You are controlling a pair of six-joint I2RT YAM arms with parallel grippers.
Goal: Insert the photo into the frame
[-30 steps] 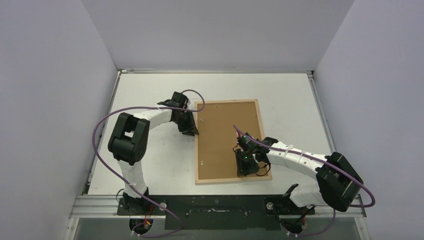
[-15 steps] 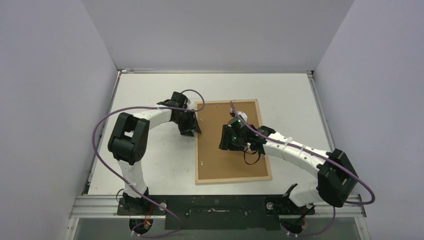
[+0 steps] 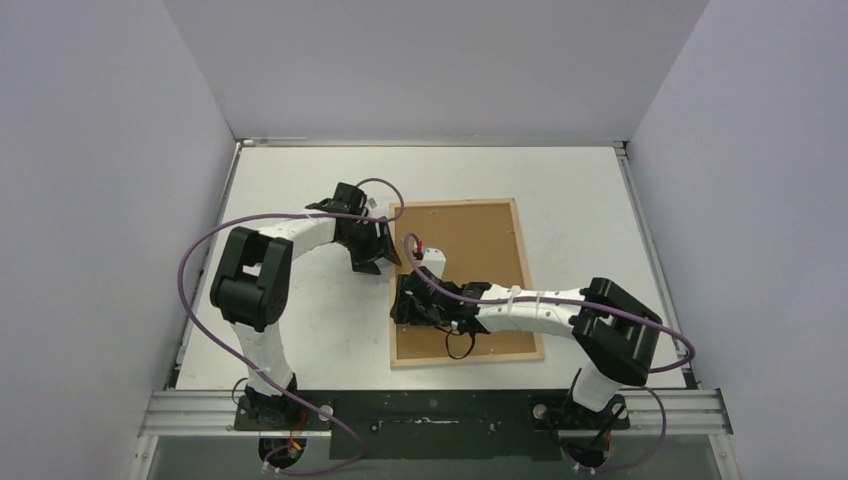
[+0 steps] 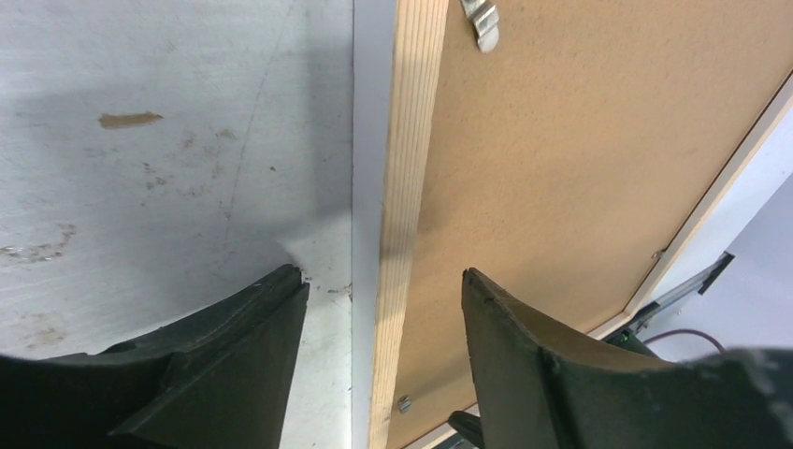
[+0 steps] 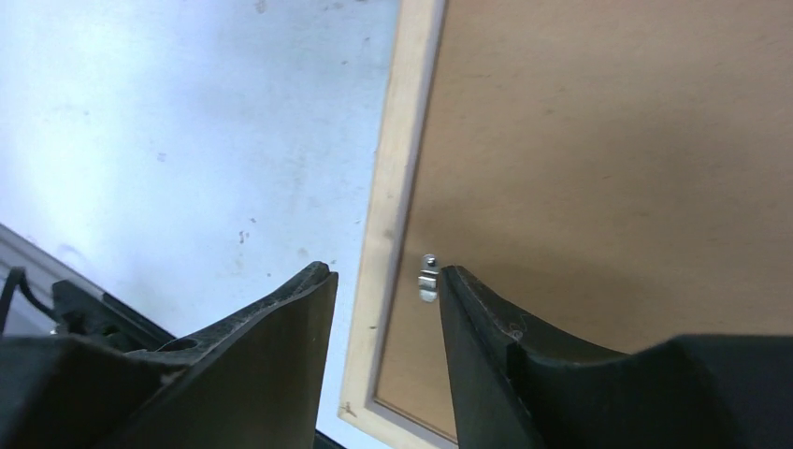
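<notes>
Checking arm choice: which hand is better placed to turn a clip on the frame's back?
Right: the right hand has a clip between its jaws; the left hand straddles bare frame edge.

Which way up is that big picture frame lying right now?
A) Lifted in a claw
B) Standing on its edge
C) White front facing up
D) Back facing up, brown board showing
D: the frame lies flat with its bare wood rim and the brown backing board facing up.

The left end effector [image 3: 372,247] points down, fingers [image 4: 234,365] spread. The right end effector [image 3: 408,303], arm stretched leftward, stands narrowly parted.
</notes>
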